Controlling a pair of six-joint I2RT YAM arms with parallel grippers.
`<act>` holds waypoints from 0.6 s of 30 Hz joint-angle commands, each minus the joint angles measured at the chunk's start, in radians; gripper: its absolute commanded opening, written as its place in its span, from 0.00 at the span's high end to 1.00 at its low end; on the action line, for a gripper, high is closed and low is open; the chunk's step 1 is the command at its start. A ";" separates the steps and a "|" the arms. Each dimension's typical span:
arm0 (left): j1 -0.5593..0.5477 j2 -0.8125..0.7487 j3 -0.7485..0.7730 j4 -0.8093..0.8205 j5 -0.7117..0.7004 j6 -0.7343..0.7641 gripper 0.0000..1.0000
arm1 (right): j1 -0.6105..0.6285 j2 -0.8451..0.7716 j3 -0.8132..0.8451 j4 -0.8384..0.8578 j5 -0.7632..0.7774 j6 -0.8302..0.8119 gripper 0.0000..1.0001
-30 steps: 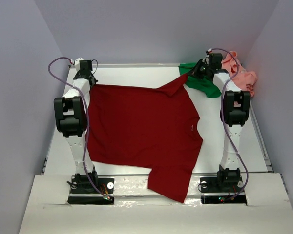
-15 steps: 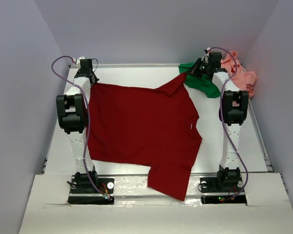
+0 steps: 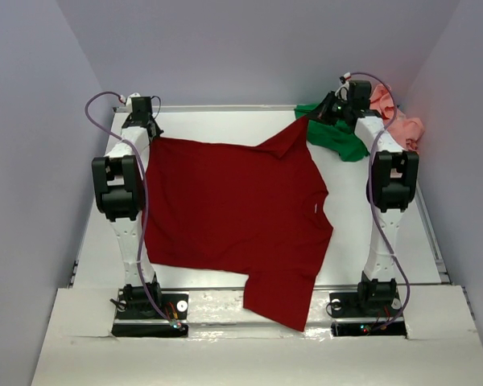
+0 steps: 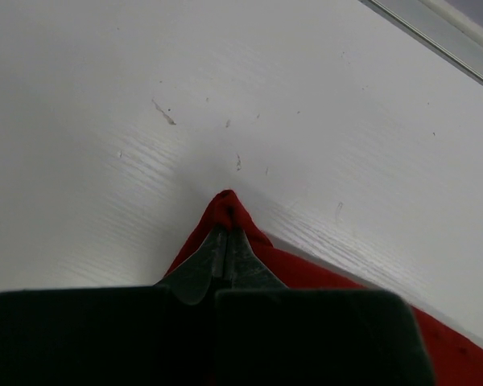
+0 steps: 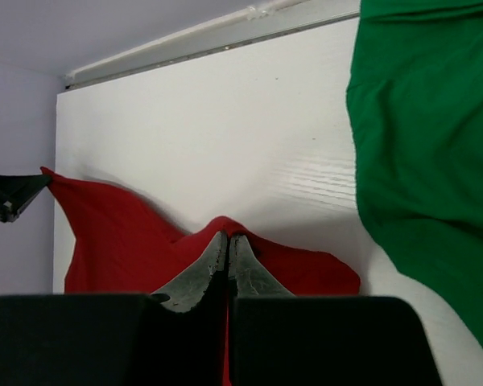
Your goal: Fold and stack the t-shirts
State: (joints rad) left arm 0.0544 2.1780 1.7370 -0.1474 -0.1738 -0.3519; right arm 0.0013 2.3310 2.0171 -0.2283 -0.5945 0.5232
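The dark red t-shirt [image 3: 233, 217] lies spread flat across the table, and one sleeve hangs over the near edge. My left gripper [image 3: 149, 129] is shut on its far left corner, with red cloth [image 4: 227, 207] peeking past the closed tips [image 4: 228, 237]. My right gripper [image 3: 314, 118] is shut on the far right corner, which lifts into a raised fold of red cloth [image 5: 121, 233] at the tips [image 5: 228, 239]. The bright green t-shirt [image 3: 338, 141] lies crumpled just right of that gripper and fills the right side of the right wrist view [image 5: 427, 161]. The salmon pink t-shirt [image 3: 402, 129] is bunched behind the right arm.
A metal rail [image 3: 225, 107] runs along the table's far edge, with purple-grey walls close behind and at both sides. A shiny metal rail runs along the near edge between the two arm bases. Bare white tabletop [image 4: 185, 96] lies beyond the left gripper.
The right arm has shifted slightly outward and away, drawing the far edge of the red shirt tighter. The near sleeve has slid a little toward the table. Both grips are unchanged.
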 commanded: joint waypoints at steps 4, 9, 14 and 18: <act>0.007 -0.156 0.001 -0.034 0.005 0.013 1.00 | -0.001 -0.241 -0.130 0.049 -0.031 -0.020 1.00; 0.009 -0.214 -0.051 -0.040 0.008 0.019 1.00 | -0.001 -0.341 -0.262 0.055 -0.041 -0.023 1.00; 0.007 -0.254 -0.097 -0.044 0.013 0.034 1.00 | -0.001 -0.442 -0.356 0.064 -0.050 -0.011 1.00; 0.010 -0.279 -0.131 -0.047 0.008 0.047 1.00 | -0.001 -0.514 -0.426 0.070 -0.054 0.003 1.00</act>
State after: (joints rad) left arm 0.0544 1.9713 1.6356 -0.1921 -0.1600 -0.3363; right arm 0.0013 1.9068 1.6253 -0.2066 -0.6296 0.5201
